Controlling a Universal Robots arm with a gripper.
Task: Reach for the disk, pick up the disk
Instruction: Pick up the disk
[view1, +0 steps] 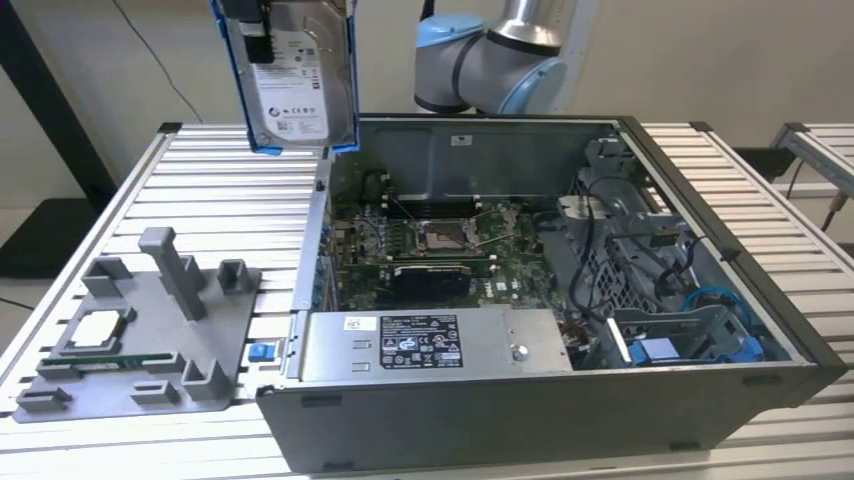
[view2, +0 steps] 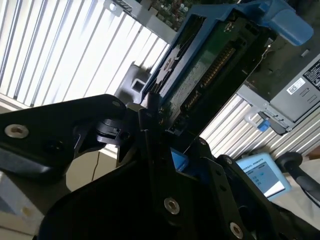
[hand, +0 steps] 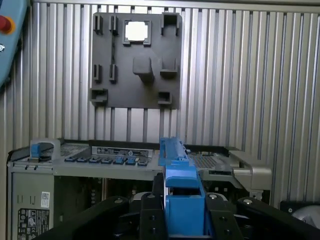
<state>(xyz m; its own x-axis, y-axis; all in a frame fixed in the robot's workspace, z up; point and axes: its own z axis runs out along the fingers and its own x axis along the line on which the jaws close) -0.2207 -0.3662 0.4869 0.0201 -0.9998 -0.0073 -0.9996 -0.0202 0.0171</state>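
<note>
The disk (view1: 296, 85), a silver-grey drive with a white label in a bright blue carrier frame, hangs upright in the air above the back left corner of the open computer case. My gripper (hand: 182, 212) is shut on it. In the first wrist view the black fingers (hand: 150, 215) press on both sides of the blue carrier edge (hand: 181, 185). The second wrist view looks along the disk's green circuit-board side (view2: 210, 55), with the blue frame around it and the gripper (view2: 162, 132) clamped at its near end.
The open computer case (view1: 534, 385) sits on the slatted metal table (view1: 214, 190), with the motherboard and cables inside. A blue bracket (view1: 667, 350) lies in its near right bay. A grey fixture plate (view1: 134, 345) holding a square silver chip (view1: 91, 330) lies at the exterior view's left. The arm's base (view1: 494, 60) stands behind the case.
</note>
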